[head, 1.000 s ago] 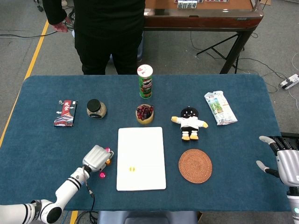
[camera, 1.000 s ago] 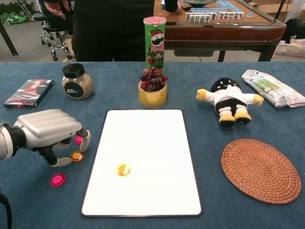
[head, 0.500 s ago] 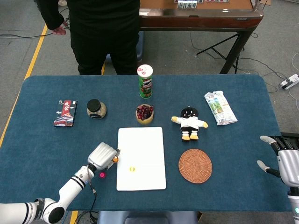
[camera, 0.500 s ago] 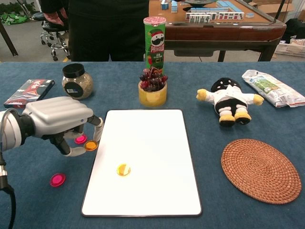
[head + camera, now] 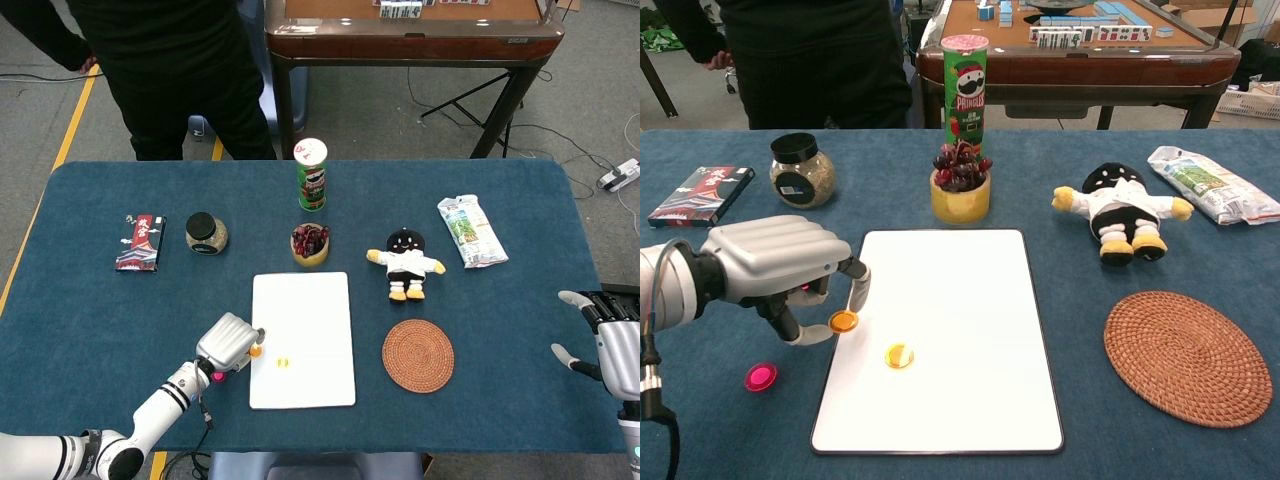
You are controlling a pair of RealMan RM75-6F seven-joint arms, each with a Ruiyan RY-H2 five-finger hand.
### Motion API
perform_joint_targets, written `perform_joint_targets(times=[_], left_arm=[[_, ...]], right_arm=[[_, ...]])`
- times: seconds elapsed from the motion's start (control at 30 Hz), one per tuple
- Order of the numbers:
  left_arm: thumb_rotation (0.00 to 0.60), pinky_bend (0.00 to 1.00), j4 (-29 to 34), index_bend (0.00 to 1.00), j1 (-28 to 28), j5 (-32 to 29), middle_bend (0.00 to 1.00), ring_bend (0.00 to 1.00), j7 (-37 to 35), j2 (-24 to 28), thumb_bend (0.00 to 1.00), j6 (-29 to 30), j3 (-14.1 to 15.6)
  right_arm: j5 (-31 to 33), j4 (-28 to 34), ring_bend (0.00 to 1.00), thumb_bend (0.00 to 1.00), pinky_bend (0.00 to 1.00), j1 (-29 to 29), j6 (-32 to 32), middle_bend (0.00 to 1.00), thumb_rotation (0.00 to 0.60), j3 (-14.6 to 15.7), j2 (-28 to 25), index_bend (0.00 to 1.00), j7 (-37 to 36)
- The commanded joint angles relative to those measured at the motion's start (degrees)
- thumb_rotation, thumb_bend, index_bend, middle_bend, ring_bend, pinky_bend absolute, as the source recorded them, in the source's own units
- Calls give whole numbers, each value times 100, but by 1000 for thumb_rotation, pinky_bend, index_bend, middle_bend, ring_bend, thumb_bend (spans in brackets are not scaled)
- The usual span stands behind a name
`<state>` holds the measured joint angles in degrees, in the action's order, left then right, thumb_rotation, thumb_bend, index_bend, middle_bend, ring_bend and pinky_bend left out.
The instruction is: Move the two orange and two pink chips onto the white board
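My left hand (image 5: 780, 268) hovers knuckles-up at the white board's (image 5: 950, 390) left edge, pinching an orange chip (image 5: 843, 321) between thumb and fingertip; my right hand (image 5: 612, 345) rests open, fingers apart.

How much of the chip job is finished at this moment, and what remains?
Done: one orange chip lies on the white board. In hand: the left robot hand holds the second orange chip at the board's left edge, not yet released. Left: one pink chip lies on the cloth, another pink chip shows under that hand. The right robot hand is idle and open.
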<state>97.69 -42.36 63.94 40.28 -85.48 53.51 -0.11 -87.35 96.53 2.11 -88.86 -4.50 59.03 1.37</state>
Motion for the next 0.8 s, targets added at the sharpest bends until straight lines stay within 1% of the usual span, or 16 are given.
perform_joint_targets(times=[0.03, 0.2, 0.5, 0.57, 0.7, 0.8], left_arm=[[600, 1000, 30, 568, -24, -23, 1000, 975, -5, -31, 376, 2, -1], [600, 1000, 1, 568, -76, -41, 1000, 975, 24, -128, 376, 7, -5], [600, 1000, -76, 560, -159, -181, 1000, 974, 256, -295, 376, 14, 73], [600, 1000, -92, 538, -175, -189, 1000, 974, 295, -300, 376, 13, 99], [600, 1000, -46, 461, -201, -270, 1000, 970, 301, -243, 376, -25, 128], [600, 1000, -3, 437, -209, -326, 1000, 969, 288, -197, 376, -22, 136]], right_arm=[[-5, 4, 231, 18, 374, -3, -8, 315, 600, 0, 0, 277, -3], [4, 3, 231, 17, 374, -3, 0, 315, 600, -1, -5, 277, -11], [-1, 5, 231, 17, 374, -19, -33, 315, 600, -7, -31, 277, -66], [-8, 5, 231, 17, 374, -24, -39, 314, 600, -4, -37, 277, -85], [-7, 0, 231, 17, 374, -19, -29, 315, 600, -5, -38, 277, -88], [-5, 2, 231, 17, 374, -9, -7, 314, 600, -3, -33, 277, -70]])
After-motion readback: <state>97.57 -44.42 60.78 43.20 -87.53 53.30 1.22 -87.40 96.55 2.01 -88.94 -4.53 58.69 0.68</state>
